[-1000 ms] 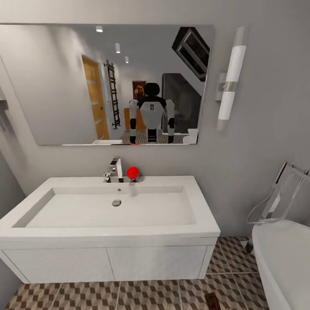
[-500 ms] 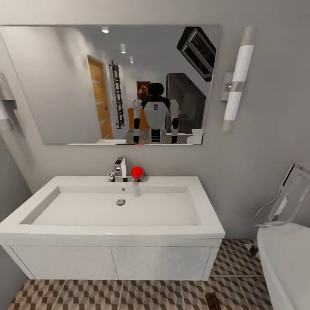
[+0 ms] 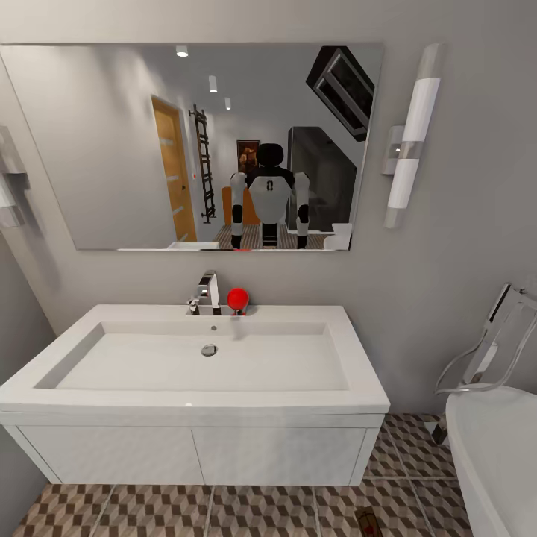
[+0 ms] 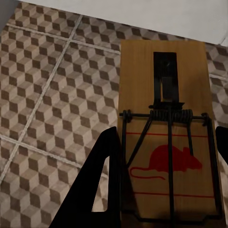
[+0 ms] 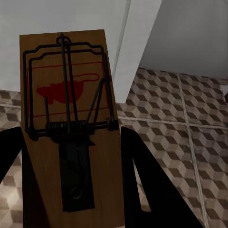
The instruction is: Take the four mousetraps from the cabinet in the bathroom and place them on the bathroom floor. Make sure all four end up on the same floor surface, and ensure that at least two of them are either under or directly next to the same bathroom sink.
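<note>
In the left wrist view, my left gripper (image 4: 164, 190) is shut on a mousetrap (image 4: 161, 95), a wooden board with a dark spring bar and a red mouse print, held above the cube-patterned bathroom floor (image 4: 47, 95). My right gripper (image 5: 76, 190) is shut on a second mousetrap (image 5: 66, 137) over the floor (image 5: 190, 133), close to the white vanity (image 5: 71, 19). The head view faces the white sink (image 3: 201, 403) on its vanity unit (image 3: 276, 455). A small brown board with a red mark (image 3: 367, 522) shows at the bottom edge. The cabinet is in view below the sink.
A wide mirror (image 3: 112, 149) over the sink reflects my body. A chrome tap (image 3: 209, 291) and a red ball (image 3: 238, 298) sit at the sink's back rim. A white bathtub (image 3: 492, 455) with a chrome fitting (image 3: 485, 358) stands at the right. Patterned floor (image 3: 261, 514) runs below the vanity.
Between one second and half a second ago the head view shifted slightly, so the sink and mirror sit a little further right. Since then nothing has visibly moved.
</note>
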Available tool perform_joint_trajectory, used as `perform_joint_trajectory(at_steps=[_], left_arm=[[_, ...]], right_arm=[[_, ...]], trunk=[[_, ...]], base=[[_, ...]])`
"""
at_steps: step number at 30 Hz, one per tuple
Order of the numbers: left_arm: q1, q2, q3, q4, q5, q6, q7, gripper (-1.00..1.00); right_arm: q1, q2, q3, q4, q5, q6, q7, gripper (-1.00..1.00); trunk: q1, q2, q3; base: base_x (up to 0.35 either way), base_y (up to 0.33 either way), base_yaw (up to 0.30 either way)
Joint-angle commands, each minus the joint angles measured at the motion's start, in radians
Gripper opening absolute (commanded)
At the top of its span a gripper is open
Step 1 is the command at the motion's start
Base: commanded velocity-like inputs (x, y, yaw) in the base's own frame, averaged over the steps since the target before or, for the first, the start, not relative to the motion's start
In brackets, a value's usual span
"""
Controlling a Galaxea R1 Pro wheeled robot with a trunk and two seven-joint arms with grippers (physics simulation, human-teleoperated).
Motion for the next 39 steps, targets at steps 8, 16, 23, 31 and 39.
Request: perform_joint_trajectory(at_steps=[8, 16, 23, 31, 39], left_arm=[[-0.001, -0.001, -0.008, 0.003, -0.001, -0.004, 0.008, -1.00], [-0.001, 0.000, -0.008, 0.003, -0.001, -0.004, 0.009, -1.00], [-0.001, 0.002, -0.008, 0.003, -0.001, -0.004, 0.008, -1.00], [-0.001, 0.004, -0.008, 0.003, -0.001, -0.004, 0.007, -1.00], [-0.001, 0.002, -0.008, 0.003, -0.001, -0.004, 0.009, -1.00]], right_arm=[[-0.002, -0.001, -0.002, 0.004, 0.008, -0.004, 0.000, -1.00], [-0.002, -0.004, 0.000, 0.004, 0.008, -0.004, 0.001, -1.00], [-0.002, -0.005, -0.002, 0.005, 0.005, -0.004, -0.004, -1.00], [-0.002, -0.005, -0.002, 0.004, 0.003, -0.004, -0.005, -1.00], [-0.002, -0.005, -0.002, 0.004, 0.003, -0.003, -0.005, -1.00]], trunk=[[0.000, -0.001, -0.001], [0.000, -0.001, -0.001], [0.000, -0.001, -0.001], [0.000, -0.001, -0.001], [0.000, -0.001, -0.001]], base=[[0.000, 0.000, 0.000], [0.000, 0.000, 0.000], [0.042, 0.007, 0.000], [0.216, 0.099, 0.000], [0.017, 0.010, 0.000]])
